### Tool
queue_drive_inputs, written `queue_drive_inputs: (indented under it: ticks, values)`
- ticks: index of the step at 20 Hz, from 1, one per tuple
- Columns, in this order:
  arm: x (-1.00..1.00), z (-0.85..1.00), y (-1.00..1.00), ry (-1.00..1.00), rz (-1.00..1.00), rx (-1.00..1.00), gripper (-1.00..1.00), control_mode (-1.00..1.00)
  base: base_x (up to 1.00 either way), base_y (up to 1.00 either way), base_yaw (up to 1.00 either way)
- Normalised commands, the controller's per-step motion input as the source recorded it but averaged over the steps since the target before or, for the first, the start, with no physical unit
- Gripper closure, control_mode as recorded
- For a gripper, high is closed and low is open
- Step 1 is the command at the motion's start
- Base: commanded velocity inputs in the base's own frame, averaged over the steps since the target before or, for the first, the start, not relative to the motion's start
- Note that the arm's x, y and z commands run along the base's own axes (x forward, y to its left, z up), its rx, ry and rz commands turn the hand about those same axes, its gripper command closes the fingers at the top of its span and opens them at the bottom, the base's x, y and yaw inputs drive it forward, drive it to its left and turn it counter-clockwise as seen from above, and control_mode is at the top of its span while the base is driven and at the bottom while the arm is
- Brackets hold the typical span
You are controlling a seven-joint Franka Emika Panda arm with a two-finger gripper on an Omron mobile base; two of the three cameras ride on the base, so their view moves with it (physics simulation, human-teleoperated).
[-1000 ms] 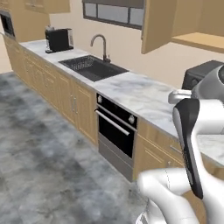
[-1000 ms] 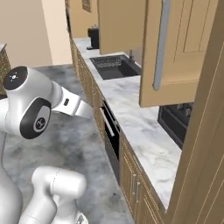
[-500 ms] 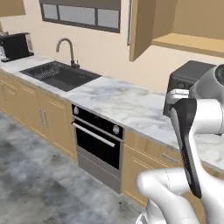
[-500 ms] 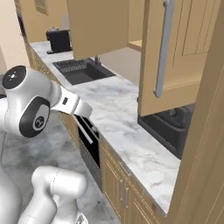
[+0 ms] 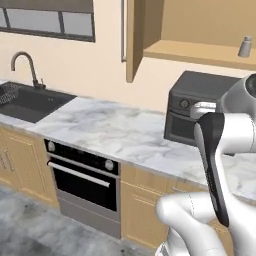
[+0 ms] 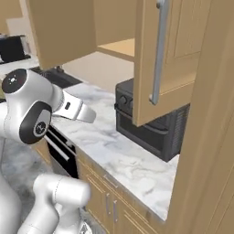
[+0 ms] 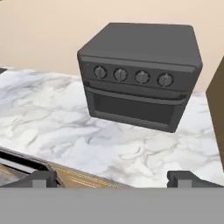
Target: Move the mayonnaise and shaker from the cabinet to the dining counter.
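Observation:
The shaker (image 5: 245, 46), small and pale grey, stands on the wooden shelf of the open cabinet (image 5: 196, 52) at the upper right of the left base view. The cabinet (image 6: 119, 47) has both doors swung out, and the nearer door carries a long metal bar handle (image 6: 158, 51). The mayonnaise and the dining counter are out of view. In the hand view my gripper (image 7: 113, 179) is open, its two dark fingertips (image 7: 44, 178) far apart with nothing between them. It points at a dark toaster oven (image 7: 141, 74), well below the shelf.
The toaster oven (image 5: 199, 106) sits on the marble wall counter (image 5: 115, 131) under the cabinet. A built-in oven (image 5: 81, 176) is below the counter, and a sink with tap (image 5: 26, 99) lies to the left. The open cabinet door (image 6: 170, 68) juts out over the counter.
The whole picture has shifted: the base has moved right along the wall counter. The sink now sits at the left edge, and the toaster oven and open cabinet are nearer. The gripper stays open.

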Motion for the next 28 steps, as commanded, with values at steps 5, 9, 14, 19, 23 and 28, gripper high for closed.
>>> queue_drive_inputs:
  ticks: [5, 9, 14, 19, 23, 28]
  values:
    - [0.0, 0.0, 0.0, 0.0, 0.0, 0.0, -1.0, 1.0, 0.5, 0.0, -0.48]
    - [0.0, 0.0, 0.0, 0.0, 0.0, 0.0, -1.0, 1.0, 0.37, 0.18, -0.66]
    - [0.0, 0.0, 0.0, 0.0, 0.0, 0.0, -1.0, 1.0, 0.42, 0.37, -0.57]
    - [0.0, 0.0, 0.0, 0.0, 0.0, 0.0, -1.0, 1.0, 0.45, 0.47, -0.39]
    - [0.0, 0.0, 0.0, 0.0, 0.0, 0.0, -1.0, 1.0, 0.48, 0.38, -0.11]
    - [0.0, 0.0, 0.0, 0.0, 0.0, 0.0, -1.0, 1.0, 0.56, 0.15, -0.05]
